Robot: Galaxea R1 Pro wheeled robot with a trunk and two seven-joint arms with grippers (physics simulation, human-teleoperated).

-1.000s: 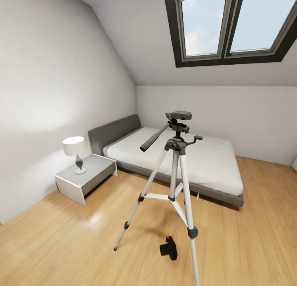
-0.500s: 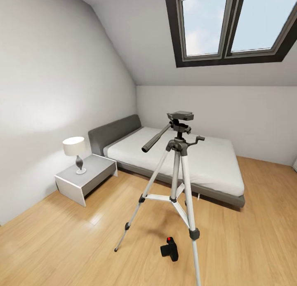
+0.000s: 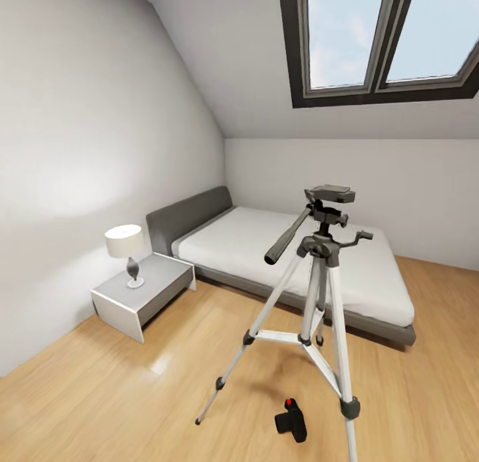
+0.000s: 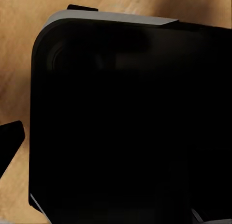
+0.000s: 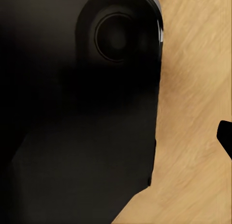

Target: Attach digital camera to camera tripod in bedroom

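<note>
From the head view, the robot looks to be at the first step: getting close to the things in the bedroom, with nothing picked up yet. The camera tripod (image 3: 324,295) stands on the wood floor (image 3: 120,395), in front of the bed (image 3: 293,255), with its grey head plate at the top and nothing on it. The digital camera (image 3: 291,421) lies on the floor, just beside the tripod's near leg, with its red button facing up. A nightstand (image 3: 143,292) with a lamp (image 3: 126,245) sits by the wall, well apart from both. I think the next move calls for rolling nearer, bending down, and reaching a hand to the little black camera on the floor, then lifting it up to the head plate. In the left wrist view, a big dark part of the robot blocks most of the picture, with wood floor at the edges, and I cannot tell if the left hand is apart or together. In the right wrist view, a dark robot part also covers most of the picture, with wood floor beside it, and I cannot tell the state of the right hand either. So I cannot tell just where the camera lies from either hand.
</note>
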